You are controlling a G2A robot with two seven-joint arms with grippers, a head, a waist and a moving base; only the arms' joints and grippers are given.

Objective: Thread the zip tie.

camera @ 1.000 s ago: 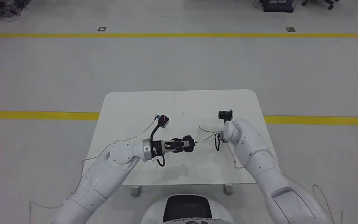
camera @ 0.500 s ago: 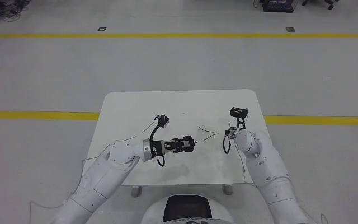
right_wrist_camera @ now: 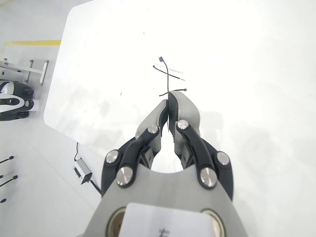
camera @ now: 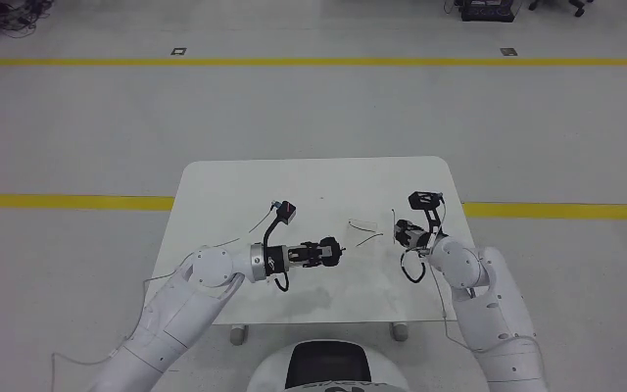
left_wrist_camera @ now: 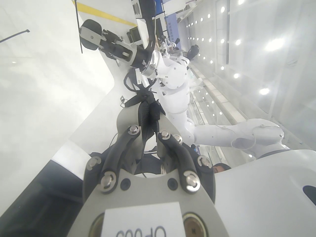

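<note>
My right gripper (right_wrist_camera: pixel 168 99) is shut on a thin black zip tie (right_wrist_camera: pixel 167 75). The strap runs out past the fingertips and ends in its small square head, hanging above the white table (right_wrist_camera: pixel 222 38). In the left wrist view the same zip tie (left_wrist_camera: pixel 77 20) stands upright in the right gripper (left_wrist_camera: pixel 83 35) over the table's far side. My left gripper (left_wrist_camera: pixel 148 114) is shut, with a small dark piece sticking out past its fingertips. From above, the left gripper (camera: pixel 336 252) hovers over the table's front middle, and the right gripper (camera: pixel 400 233) faces it a short way off.
Two loose black zip ties (right_wrist_camera: pixel 170 75) (camera: pixel 364 233) lie apart on the table under the held one, between the grippers. The table's rounded edge (left_wrist_camera: pixel 112 82) is close to the right arm.
The right arm has lifted its gripper and turned it. The left arm has kept still.
</note>
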